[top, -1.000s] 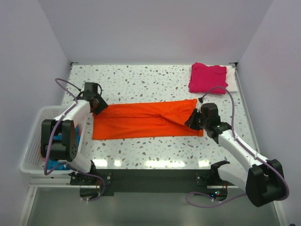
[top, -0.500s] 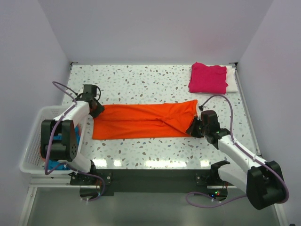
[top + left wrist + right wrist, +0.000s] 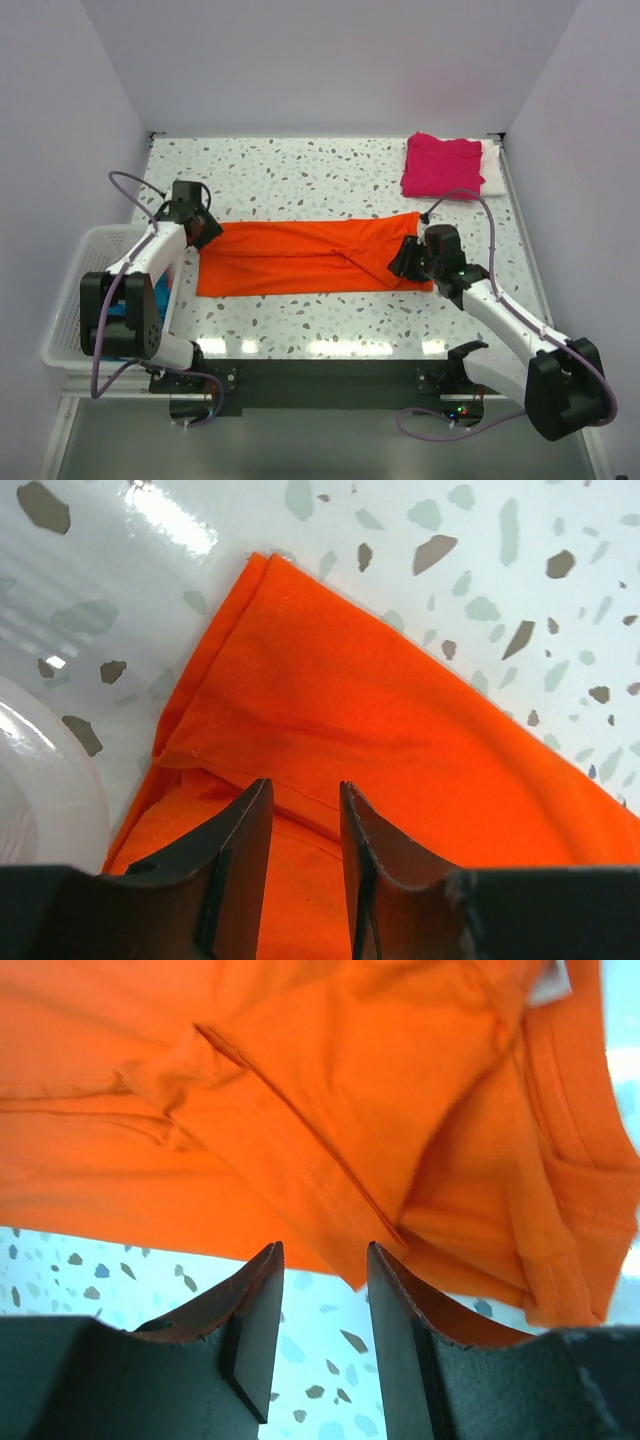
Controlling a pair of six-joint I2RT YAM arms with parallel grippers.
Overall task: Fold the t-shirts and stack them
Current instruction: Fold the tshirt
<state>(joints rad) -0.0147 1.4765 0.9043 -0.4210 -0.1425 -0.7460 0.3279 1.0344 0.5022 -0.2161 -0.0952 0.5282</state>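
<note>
Both arms have shifted a little in the last half second: the right gripper (image 3: 400, 262) has come back up onto the right end of the orange t-shirt (image 3: 310, 258), and the left gripper (image 3: 203, 228) has edged slightly left at the other end. The orange t-shirt lies flat as a long folded strip across the middle of the table (image 3: 300, 170).

From the left wrist, the left gripper (image 3: 300, 790) has its fingers a narrow gap apart over a hem of the orange cloth (image 3: 400, 740). The cloth shows through the gap and is not pinched.

From the right wrist, the right gripper (image 3: 322, 1255) is likewise partly open at the lower edge of the cloth (image 3: 300, 1110), with bare table between its fingers.

A folded pink t-shirt (image 3: 441, 165) sits at the far right corner on a white t-shirt (image 3: 492, 170). Some blue cloth (image 3: 160, 298) shows in the white basket (image 3: 75, 290) beside the left arm.
</note>
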